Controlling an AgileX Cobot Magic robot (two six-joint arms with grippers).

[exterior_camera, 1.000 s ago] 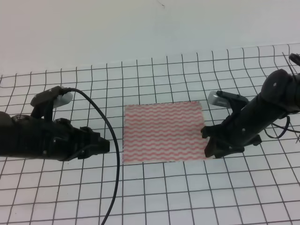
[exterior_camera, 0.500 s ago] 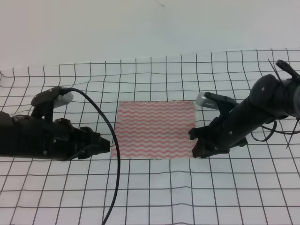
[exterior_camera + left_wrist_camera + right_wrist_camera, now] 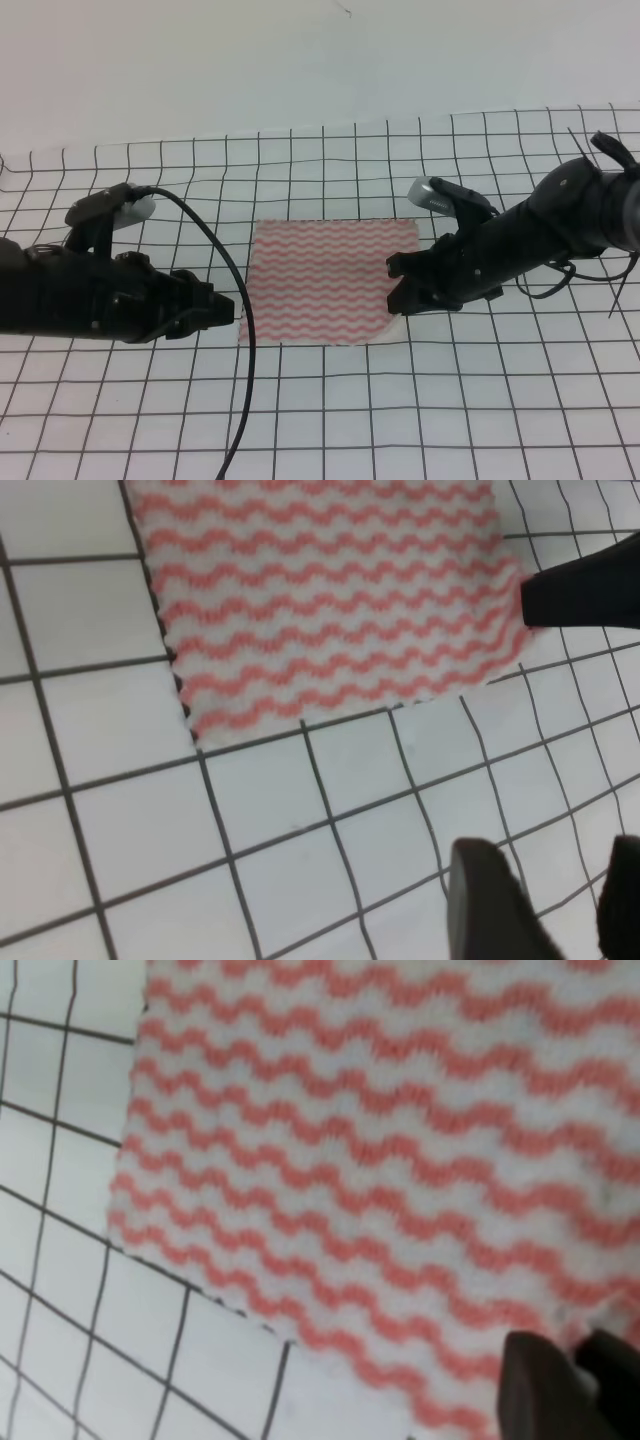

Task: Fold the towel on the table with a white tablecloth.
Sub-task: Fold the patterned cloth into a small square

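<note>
The towel (image 3: 325, 280), pink-red wavy stripes on white, lies flat on the white tablecloth (image 3: 330, 400) with its black grid, which covers the table. My right gripper (image 3: 397, 292) is at the towel's right front corner, its fingers (image 3: 540, 1390) pinched together on the towel's edge (image 3: 590, 1330), which is slightly raised there. My left gripper (image 3: 230, 310) hovers just off the towel's left front corner. Its fingers (image 3: 490, 900) stand apart and empty over bare cloth. The towel also shows in the left wrist view (image 3: 320, 590) and fills the right wrist view (image 3: 380, 1160).
A black cable (image 3: 235, 300) arcs from the left arm down to the front edge, close to the towel's left side. A plain white wall (image 3: 300, 60) rises behind the table. The tablecloth is slightly rippled at the far left (image 3: 20, 165).
My right gripper has moved left and back with the towel's right front corner. The towel slid a little to the left and its corner lifted. The left arm has barely moved.
</note>
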